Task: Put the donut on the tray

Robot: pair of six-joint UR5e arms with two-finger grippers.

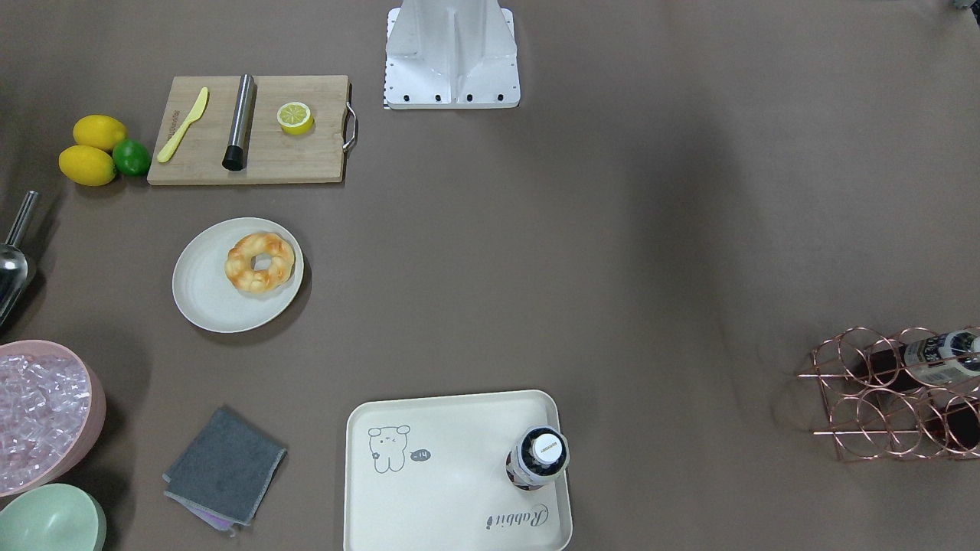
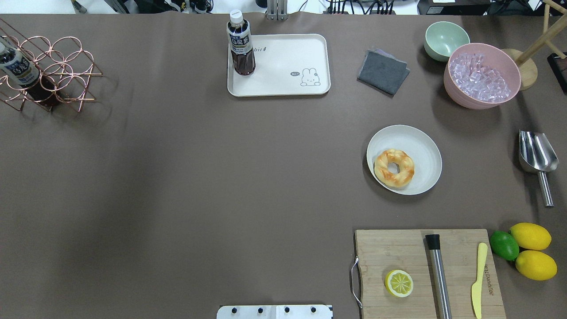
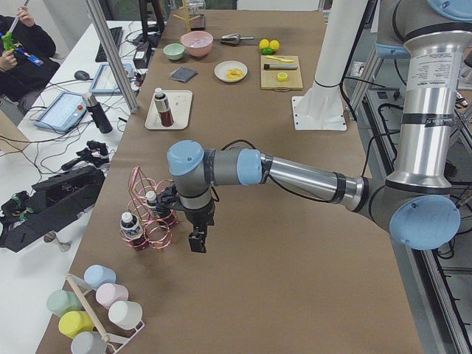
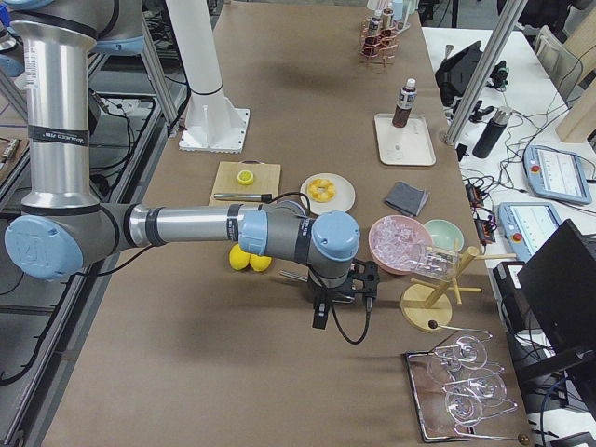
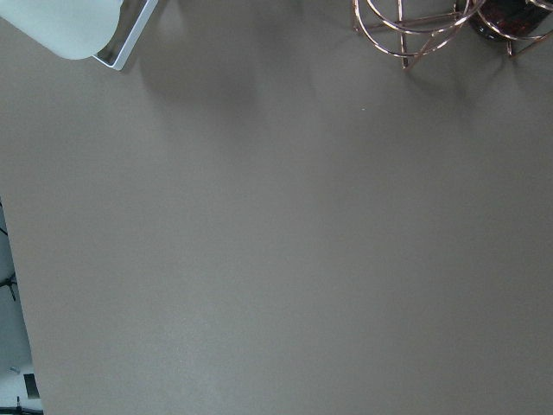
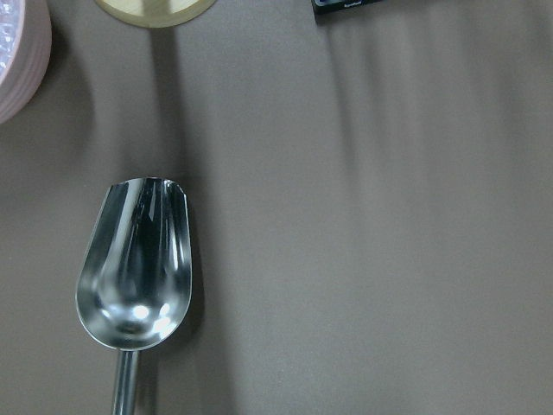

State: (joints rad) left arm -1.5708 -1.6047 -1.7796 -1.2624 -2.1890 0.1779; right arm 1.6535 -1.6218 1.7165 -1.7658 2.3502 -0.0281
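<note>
- Front-facing view: of the robot only the base (image 1: 452, 76) is in frame. The donut (image 1: 259, 262) lies on a round plate (image 1: 207, 302), toward its rim, well apart from the tray (image 1: 452, 490). The frame's bottom cuts off the tray's near edge. A bottle (image 1: 538, 458) stands upright by the middle of one short end of the tray, and the rest of the tray floor is bare. The rack (image 1: 880, 398), ice bowl (image 1: 96, 398) and scoop (image 1: 11, 268) are clipped by the side edges.
- Overhead view: bare table (image 2: 177, 177) stretches between plate and tray. A grey cloth (image 2: 383, 71) lies near the tray's bear-drawing end.
- Left-side view: the left gripper (image 3: 197, 245) hangs pointing down, just beside the rack. Whether its jaws are parted cannot be told from here. The donut is a small yellow patch far off.
- Right-side view: the right gripper (image 4: 318, 321) hangs near the ice bowl. Its jaw state is likewise unreadable.
- Left wrist view: mostly bare table, with the rack's lower loops at the top edge. The fingers are out of frame.
- Right wrist view: the scoop lies below, its handle cut off. The ice bowl's rim shows at the left edge.
</note>
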